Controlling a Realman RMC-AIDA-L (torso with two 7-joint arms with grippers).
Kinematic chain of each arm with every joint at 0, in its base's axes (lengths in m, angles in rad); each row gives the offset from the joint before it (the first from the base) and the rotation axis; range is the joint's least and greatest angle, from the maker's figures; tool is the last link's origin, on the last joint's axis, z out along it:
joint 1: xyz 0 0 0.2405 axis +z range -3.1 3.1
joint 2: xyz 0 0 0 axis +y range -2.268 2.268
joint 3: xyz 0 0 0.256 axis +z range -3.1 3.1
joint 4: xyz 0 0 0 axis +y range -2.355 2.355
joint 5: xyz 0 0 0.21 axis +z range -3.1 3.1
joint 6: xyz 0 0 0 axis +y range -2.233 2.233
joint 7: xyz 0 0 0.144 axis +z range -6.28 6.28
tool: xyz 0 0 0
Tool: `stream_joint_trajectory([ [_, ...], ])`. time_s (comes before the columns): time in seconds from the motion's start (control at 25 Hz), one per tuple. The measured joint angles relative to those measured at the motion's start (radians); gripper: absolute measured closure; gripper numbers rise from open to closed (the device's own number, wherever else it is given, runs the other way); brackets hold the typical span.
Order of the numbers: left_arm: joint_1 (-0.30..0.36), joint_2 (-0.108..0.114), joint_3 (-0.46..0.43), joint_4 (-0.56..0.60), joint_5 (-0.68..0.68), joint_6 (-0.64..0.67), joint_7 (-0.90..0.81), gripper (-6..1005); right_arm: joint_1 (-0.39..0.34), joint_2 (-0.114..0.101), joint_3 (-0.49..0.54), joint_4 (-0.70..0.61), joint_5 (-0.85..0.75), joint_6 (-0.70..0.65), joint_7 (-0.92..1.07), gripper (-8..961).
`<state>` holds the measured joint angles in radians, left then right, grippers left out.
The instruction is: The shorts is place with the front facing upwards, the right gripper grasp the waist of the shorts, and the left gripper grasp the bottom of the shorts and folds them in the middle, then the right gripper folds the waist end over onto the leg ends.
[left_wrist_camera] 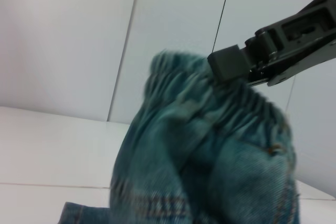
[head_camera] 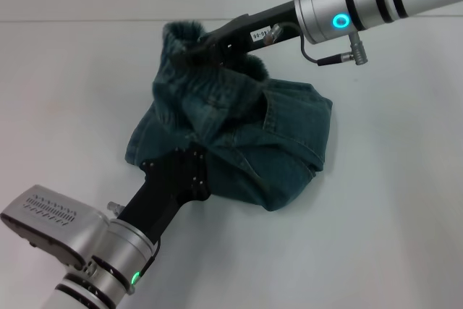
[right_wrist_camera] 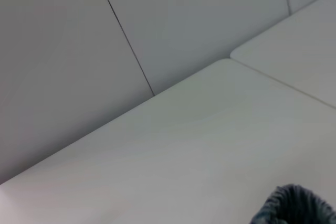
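Note:
Dark blue denim shorts [head_camera: 275,142] hang bunched between my two grippers above the white table [head_camera: 391,236]. My right gripper [head_camera: 197,47] reaches in from the upper right and is opening at the gathered elastic waist, which it holds raised. In the left wrist view the right gripper [left_wrist_camera: 228,64] is at the ruffled waistband of the shorts [left_wrist_camera: 210,156]. My left gripper [head_camera: 194,161] comes from the lower left, shut on a fold in the middle of the shorts, with its fingertips buried in the cloth. Only a small piece of the shorts [right_wrist_camera: 294,208] shows in the right wrist view.
The table's far edge meets a pale panelled wall [head_camera: 72,21]. Bare tabletop [right_wrist_camera: 210,145] lies to the right and front of the shorts. A seam between two tabletops [right_wrist_camera: 283,82] shows in the right wrist view.

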<state>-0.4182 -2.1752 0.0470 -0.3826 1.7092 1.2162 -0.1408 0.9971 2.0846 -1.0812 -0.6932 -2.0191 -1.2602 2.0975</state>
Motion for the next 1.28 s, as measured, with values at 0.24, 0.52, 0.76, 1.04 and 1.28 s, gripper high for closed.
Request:
stream_joint_trajectory([
  [0.24,0.01,0.0,-0.002,0.002,-0.004,0.016,0.019,963,-0.011,0.0,-0.001,-0.046,-0.004,-0.006,-0.007,522],
  [0.52,0.037,0.0,-0.017,0.015,-0.005,0.057,0.026,956,-0.109,0.003,0.006,-0.145,0.074,0.002,-0.045,365],
  [0.76,0.055,0.003,0.015,0.049,0.002,0.181,0.02,950,-0.282,-0.004,0.034,-0.203,0.304,-0.025,-0.2,162],
  [1.04,0.04,0.016,0.089,0.301,0.139,0.352,-0.283,943,-0.454,-0.031,0.093,-0.208,0.342,-0.186,-0.37,155],
  [1.28,0.028,0.008,0.356,0.762,0.233,0.371,-0.906,937,-0.583,-0.012,0.093,-0.267,0.239,-0.314,-0.513,148],
])
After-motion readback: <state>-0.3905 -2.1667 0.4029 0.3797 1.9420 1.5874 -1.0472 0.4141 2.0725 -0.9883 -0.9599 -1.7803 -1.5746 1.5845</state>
